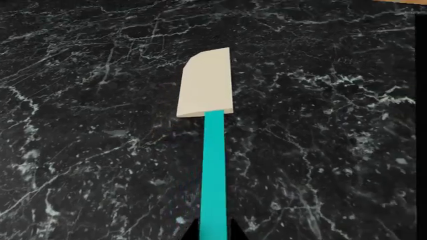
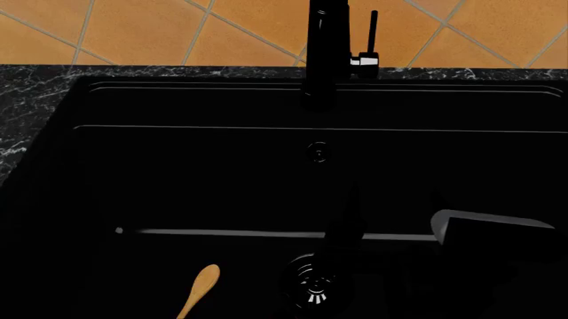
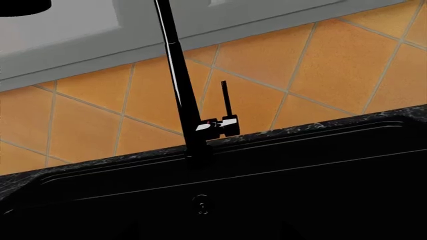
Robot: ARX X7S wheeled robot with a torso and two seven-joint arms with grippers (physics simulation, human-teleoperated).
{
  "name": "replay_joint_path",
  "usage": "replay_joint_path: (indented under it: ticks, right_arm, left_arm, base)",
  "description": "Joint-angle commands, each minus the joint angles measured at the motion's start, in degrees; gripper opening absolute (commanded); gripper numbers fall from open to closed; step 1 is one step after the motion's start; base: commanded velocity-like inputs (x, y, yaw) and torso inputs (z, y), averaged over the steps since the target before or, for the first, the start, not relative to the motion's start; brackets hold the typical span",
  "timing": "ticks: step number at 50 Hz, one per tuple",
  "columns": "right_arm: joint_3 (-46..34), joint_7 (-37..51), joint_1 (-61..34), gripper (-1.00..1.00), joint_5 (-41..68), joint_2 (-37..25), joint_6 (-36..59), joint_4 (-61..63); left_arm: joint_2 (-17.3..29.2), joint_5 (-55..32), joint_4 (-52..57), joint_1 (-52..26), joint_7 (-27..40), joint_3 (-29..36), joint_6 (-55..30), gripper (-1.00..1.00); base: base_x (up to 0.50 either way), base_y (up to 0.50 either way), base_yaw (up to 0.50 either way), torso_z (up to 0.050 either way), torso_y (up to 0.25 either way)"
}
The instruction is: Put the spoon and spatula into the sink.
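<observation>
The spatula (image 1: 207, 85), with a cream blade and a teal handle, shows in the left wrist view over black white-veined marble (image 1: 80, 125). My left gripper (image 1: 213, 234) is shut on its handle, one black fingertip pressed to each side. This gripper is out of the head view. The wooden spoon (image 2: 199, 287) lies on the floor of the black sink (image 2: 177, 85), just left of the round metal drain (image 2: 312, 282). My right gripper (image 2: 395, 203) hovers over the basin above the drain. Its dark fingers stand wide apart with nothing between them and are barely distinct against the black.
A tall black faucet (image 2: 326, 46) with a side lever (image 2: 371, 40) rises from the sink's back rim. Orange tiles (image 2: 133, 30) cover the wall behind. Marble counter (image 2: 22, 100) shows at the far left. The faucet (image 3: 187, 110) also faces the right wrist camera.
</observation>
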State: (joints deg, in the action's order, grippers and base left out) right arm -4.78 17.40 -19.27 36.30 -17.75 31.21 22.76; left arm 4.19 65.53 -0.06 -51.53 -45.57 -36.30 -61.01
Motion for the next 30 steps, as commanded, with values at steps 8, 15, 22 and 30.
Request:
replay_joint_path:
  ticks: [8,15,22,30]
  right_arm:
    - [-0.2,0.0,0.1,1.0,0.4,-0.1,-0.5,-0.1]
    - [-0.2,0.0,0.3,1.0,0.6,-0.3,-0.7,0.0]
    - [-0.3,0.0,0.2,1.0,0.5,-0.4,-0.9,-0.1]
    - [-0.4,0.2,0.2,1.0,0.7,-0.5,-1.0,-0.1]
  left_arm:
    - [-3.9,7.2,8.3,-11.9,-17.9,25.0,-11.2,-1.0]
    - [-3.9,-2.0,5.6,-12.6,-14.5,32.3,-14.3,-1.0]
    - [-4.0,-12.3,2.6,-15.6,-9.1,39.9,-17.7,-1.0]
    - [-3.3,-18.4,3.3,-12.7,-8.6,44.7,-19.3,-1.0]
  base:
    - [0.0,0.0,0.0,0.0,0.0]
    - [0.0,0.0,0.0,0.0,0.0]
    - [0.0,0.0,0.0,0.0,0.0]
    - [0.0,0.0,0.0,0.0,0.0]
